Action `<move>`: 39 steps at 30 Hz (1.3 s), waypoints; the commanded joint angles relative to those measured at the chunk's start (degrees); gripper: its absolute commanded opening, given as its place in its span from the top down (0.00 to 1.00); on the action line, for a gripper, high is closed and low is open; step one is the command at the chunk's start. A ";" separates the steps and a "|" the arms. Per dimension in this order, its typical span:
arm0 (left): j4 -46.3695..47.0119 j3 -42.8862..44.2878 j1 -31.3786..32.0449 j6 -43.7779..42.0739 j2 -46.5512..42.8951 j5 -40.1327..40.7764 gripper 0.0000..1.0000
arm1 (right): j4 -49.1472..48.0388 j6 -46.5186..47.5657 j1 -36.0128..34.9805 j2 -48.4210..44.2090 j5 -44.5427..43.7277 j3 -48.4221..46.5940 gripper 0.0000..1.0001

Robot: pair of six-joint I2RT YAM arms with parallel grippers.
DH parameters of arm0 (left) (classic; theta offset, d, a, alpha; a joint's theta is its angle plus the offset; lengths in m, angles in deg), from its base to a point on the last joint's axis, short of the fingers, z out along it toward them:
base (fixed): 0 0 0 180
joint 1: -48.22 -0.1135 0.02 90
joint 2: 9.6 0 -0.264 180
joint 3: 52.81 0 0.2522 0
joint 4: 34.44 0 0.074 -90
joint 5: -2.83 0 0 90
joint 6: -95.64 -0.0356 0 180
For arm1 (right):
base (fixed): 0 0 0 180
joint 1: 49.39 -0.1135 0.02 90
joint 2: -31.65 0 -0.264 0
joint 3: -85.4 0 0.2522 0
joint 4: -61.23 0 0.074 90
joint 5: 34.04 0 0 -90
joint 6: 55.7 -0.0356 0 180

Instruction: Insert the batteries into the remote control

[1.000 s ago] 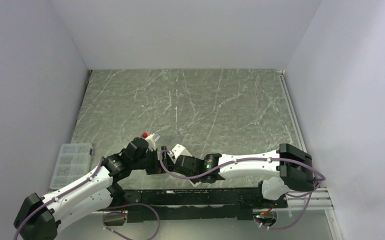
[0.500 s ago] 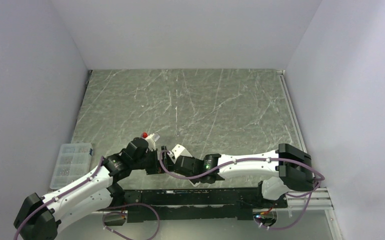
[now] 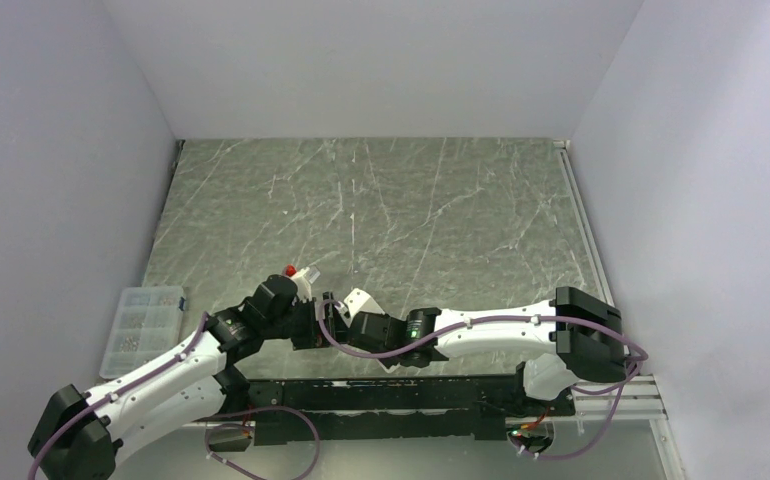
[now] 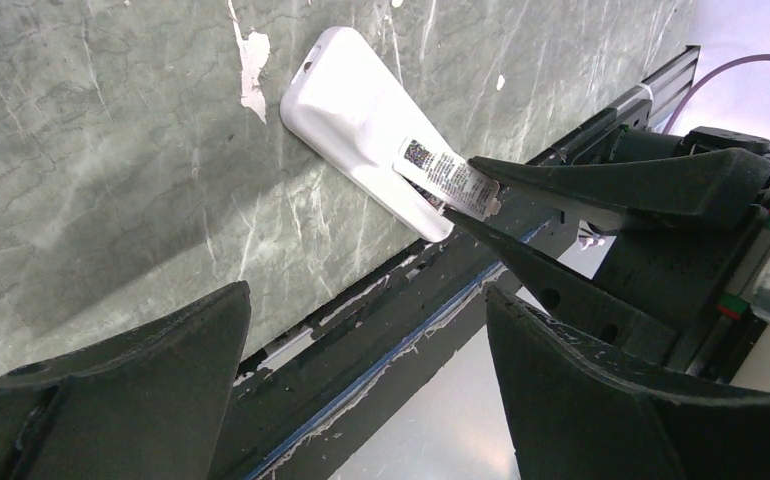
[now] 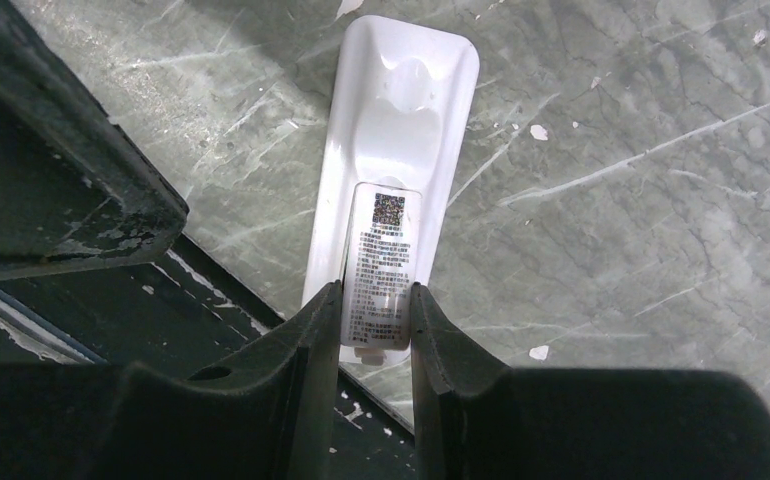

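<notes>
The remote control lies back up near the table's front edge, also in the left wrist view. Its labelled battery cover with a printed code sits at the end nearest the edge. My right gripper is shut on that cover, one finger on each long side. From the left wrist, the cover looks slightly raised off the remote's back at the right gripper's tips. My left gripper hangs open just beside the remote over the front edge, holding nothing. The batteries are out of view.
A black rail runs along the table's front edge under both grippers. A clear compartment box sits at the table's left side. Both arms meet low at the front centre. White chips mark the grey tabletop.
</notes>
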 commanded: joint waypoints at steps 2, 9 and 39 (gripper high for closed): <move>0.87 0.71 -0.21 -1.00 0.49 -0.79 0.08 | -2.26 -1.28 -0.10 0.38 -1.53 0.04 0.69; 1.15 0.50 -0.28 -0.99 0.80 -0.97 0.08 | -2.57 -1.55 -0.10 0.67 -1.72 0.19 0.67; 1.85 0.04 -0.29 -1.16 1.38 -0.94 0.08 | -2.94 -4.88 -0.02 -6.39 0.97 3.57 0.71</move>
